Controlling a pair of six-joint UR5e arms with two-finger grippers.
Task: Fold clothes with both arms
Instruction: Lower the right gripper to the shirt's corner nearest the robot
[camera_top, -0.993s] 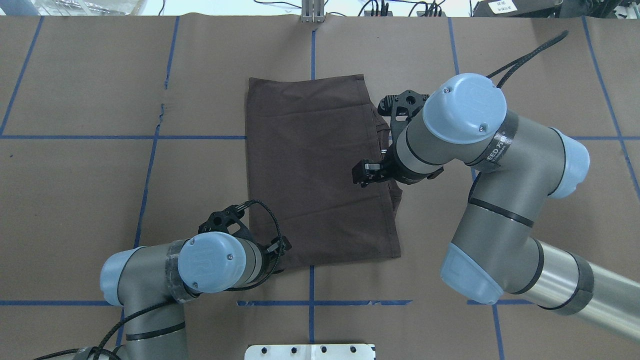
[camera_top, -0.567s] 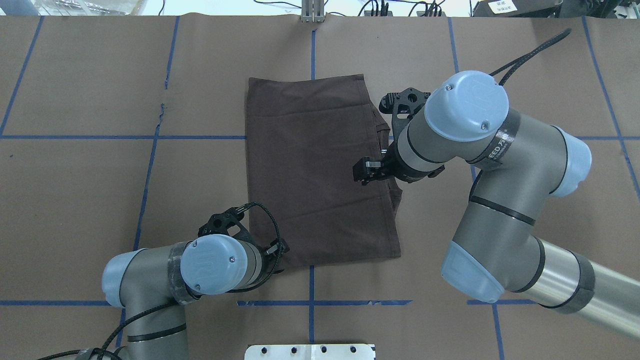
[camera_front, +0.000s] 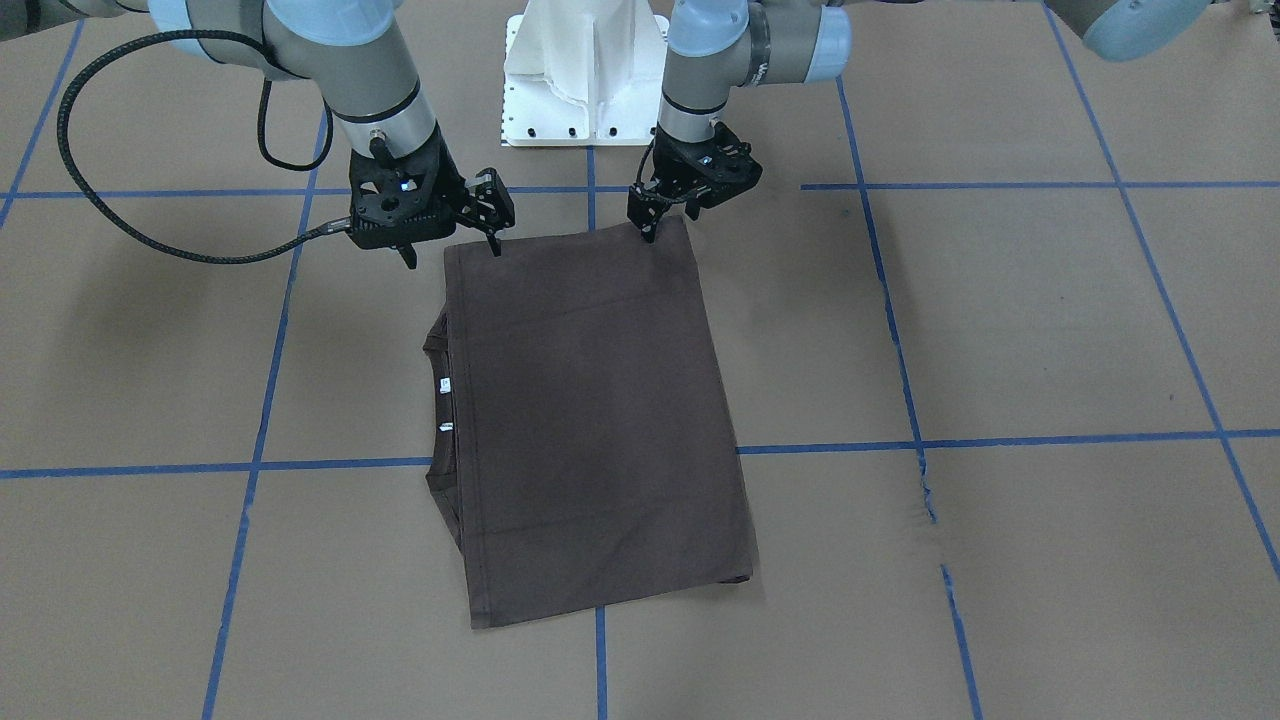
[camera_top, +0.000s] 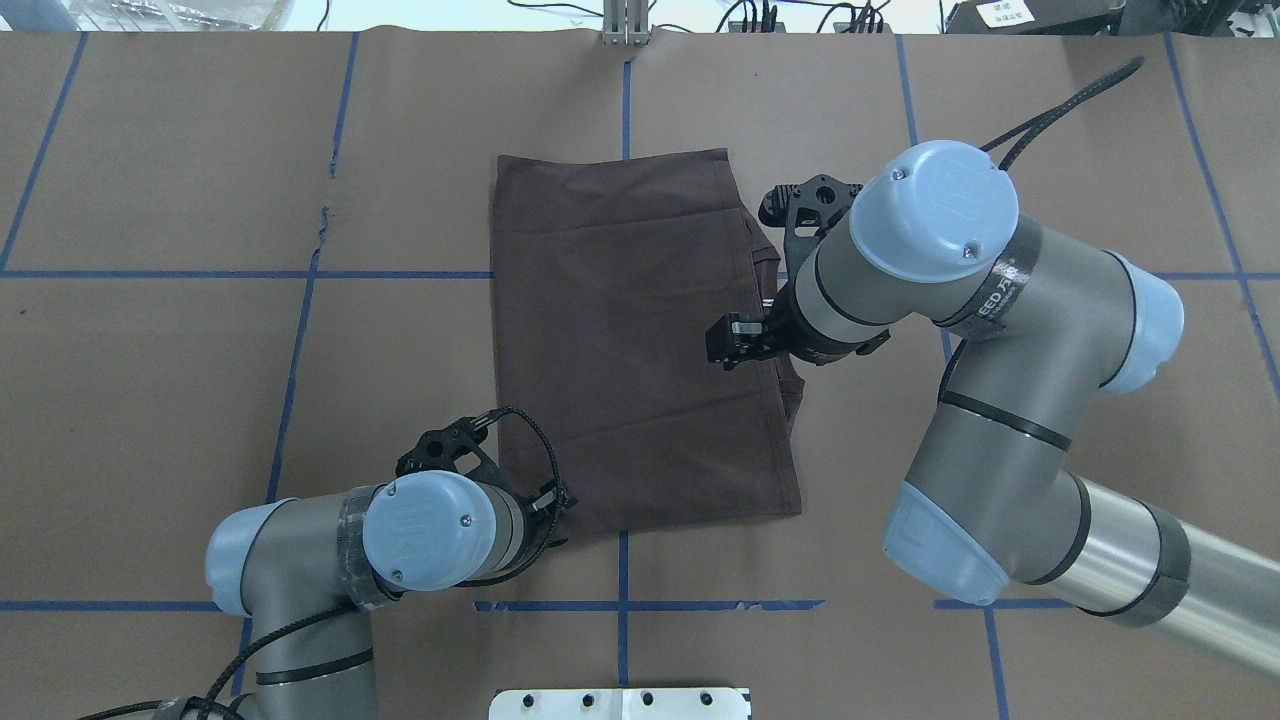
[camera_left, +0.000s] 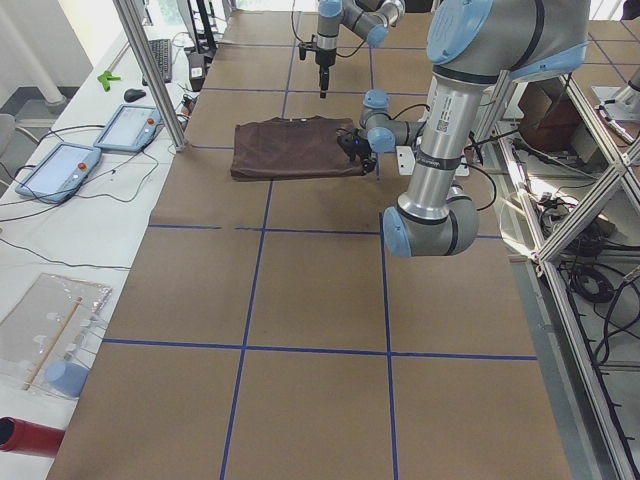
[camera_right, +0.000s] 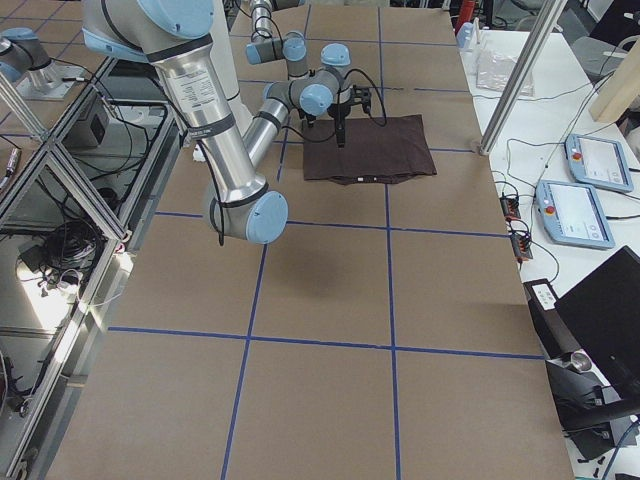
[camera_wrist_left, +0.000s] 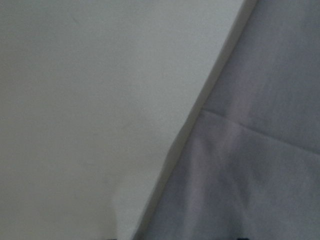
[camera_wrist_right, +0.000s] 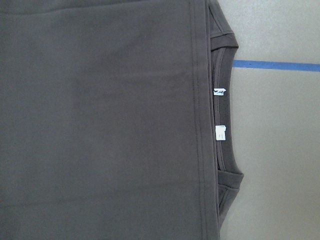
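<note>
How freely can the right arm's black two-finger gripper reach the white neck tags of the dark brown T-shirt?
Probably yes: the right gripper hangs near the neck tags, which lie uncovered.

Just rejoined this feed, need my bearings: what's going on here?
It's mid-fold: a dark brown T-shirt lies flat, already folded into a rectangle with the collar showing along one side. The left gripper is down at the shirt's near corner on its side; whether it has pinched the cloth isn't clear. The right gripper hangs open above the collar-side edge, holding nothing.
</note>
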